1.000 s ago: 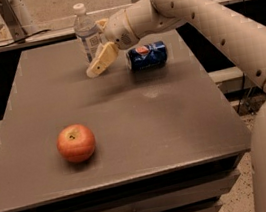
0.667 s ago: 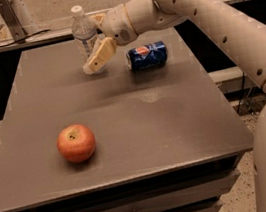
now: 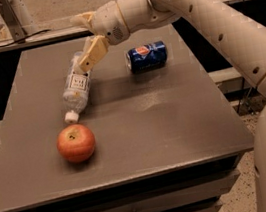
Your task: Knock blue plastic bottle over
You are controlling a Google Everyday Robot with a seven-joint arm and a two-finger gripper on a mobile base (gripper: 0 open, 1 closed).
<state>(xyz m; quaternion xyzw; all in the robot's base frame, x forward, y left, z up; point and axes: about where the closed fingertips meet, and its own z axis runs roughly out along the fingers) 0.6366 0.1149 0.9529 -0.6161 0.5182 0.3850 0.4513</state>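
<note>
One slim clear bluish plastic bottle (image 3: 76, 87) lies tipped, 10 o'clock on grey table (image 3: 176, 121), white cap toward 7 o'clock. Beige gripper (image 3: 90, 55) at bottle's 1 o'clock end, touching; gripper open. Contact reads as push, not grasp.

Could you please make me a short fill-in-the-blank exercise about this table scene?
1. The bottle is tipped over, its cap pointing at the ____.
2. The can lies on its ____.
3. The tool is at the bottle's base end, between the bottle and the ____.
Missing words: apple; side; can.
</note>
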